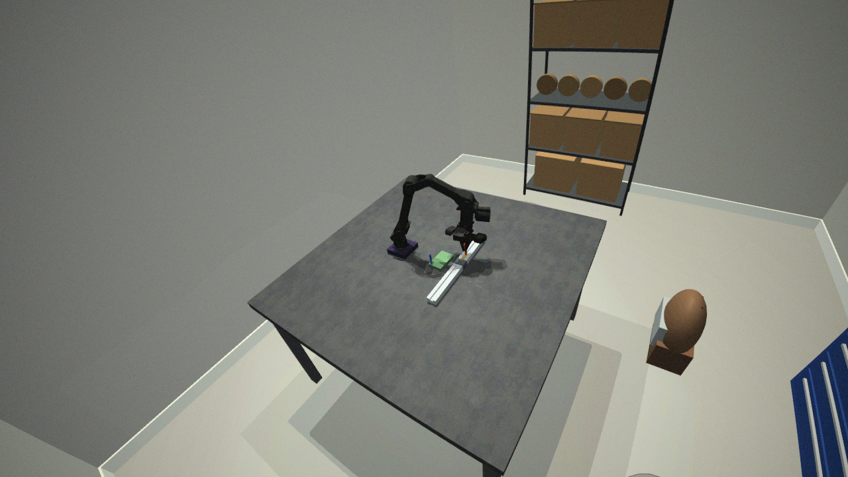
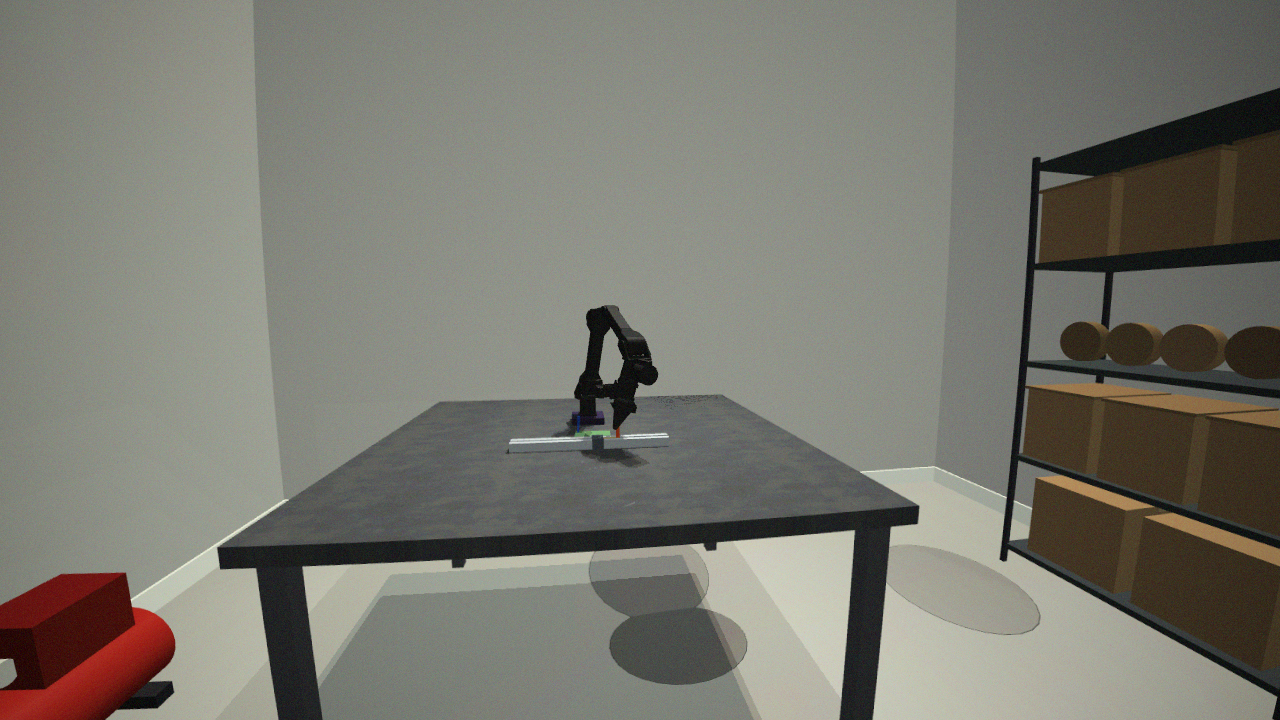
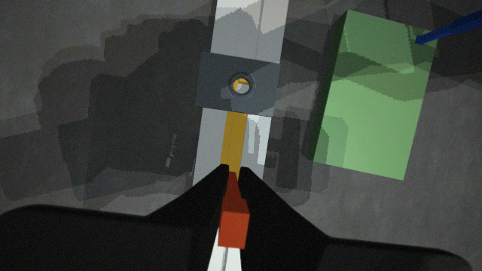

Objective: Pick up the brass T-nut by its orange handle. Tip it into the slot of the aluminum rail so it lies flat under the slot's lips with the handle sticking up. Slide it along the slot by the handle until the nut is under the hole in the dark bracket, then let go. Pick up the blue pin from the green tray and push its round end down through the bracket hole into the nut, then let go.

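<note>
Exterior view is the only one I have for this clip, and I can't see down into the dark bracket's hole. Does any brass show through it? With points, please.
Observer: Yes, the wrist view shows the brass T-nut (image 1: 463,257) (image 3: 233,139) filling part of the hole in the dark bracket (image 1: 458,261) (image 2: 597,442) (image 3: 215,83), with a paler patch in the rest.
Operator: And the orange handle (image 1: 465,254) (image 2: 617,433) (image 3: 233,229), how does the pincer (image 1: 464,247) (image 2: 616,427) (image 3: 233,173) have it?
Observer: In the wrist view, it is gripped with one black finger on each side.
</note>
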